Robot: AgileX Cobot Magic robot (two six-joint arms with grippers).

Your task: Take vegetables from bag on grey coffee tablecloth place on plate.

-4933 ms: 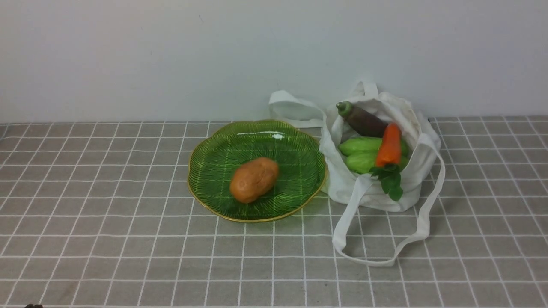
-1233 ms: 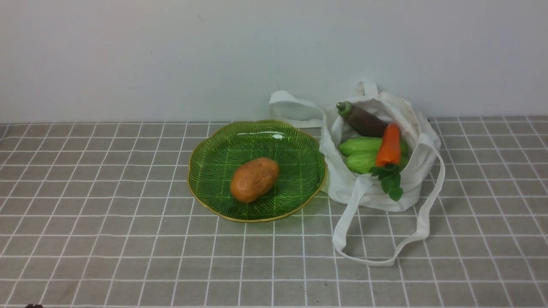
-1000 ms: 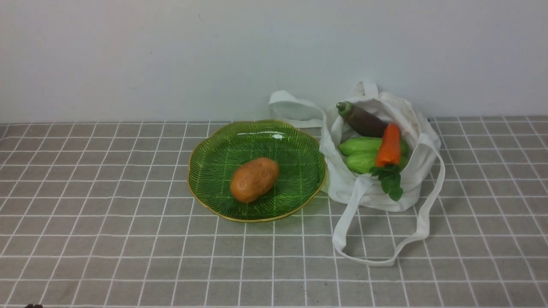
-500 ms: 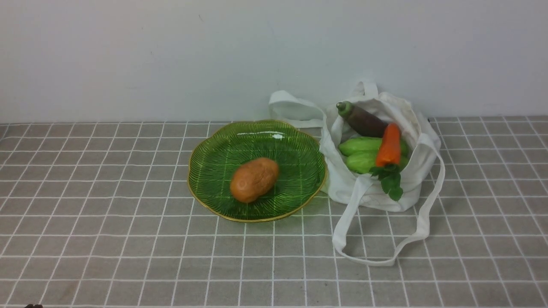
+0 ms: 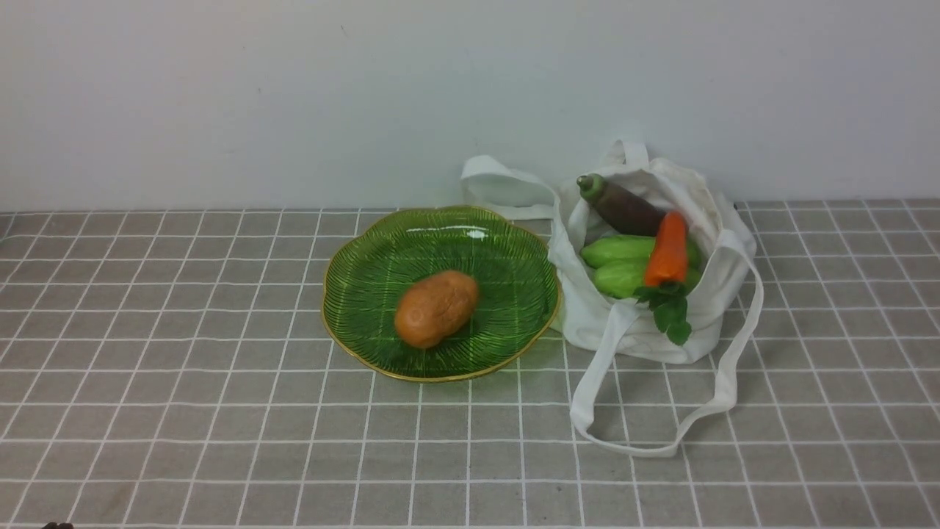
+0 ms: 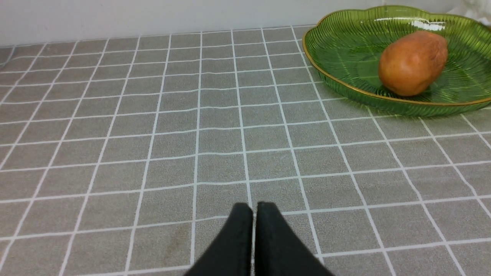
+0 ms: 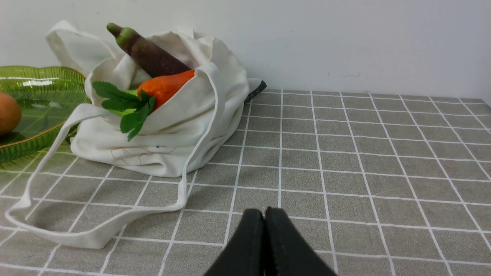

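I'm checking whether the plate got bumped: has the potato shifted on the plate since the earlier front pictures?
No. The potato lies at the same spot on the plate, equally far from its gold rim.

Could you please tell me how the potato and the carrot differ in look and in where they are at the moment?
The potato is a rounded, orange-brown lump, while the carrot is long, bright orange and has green leaves at one end. The potato lies alone on the green plate; the carrot is in the white bag, resting across two pale green gourds. Neither is touched by a hand.
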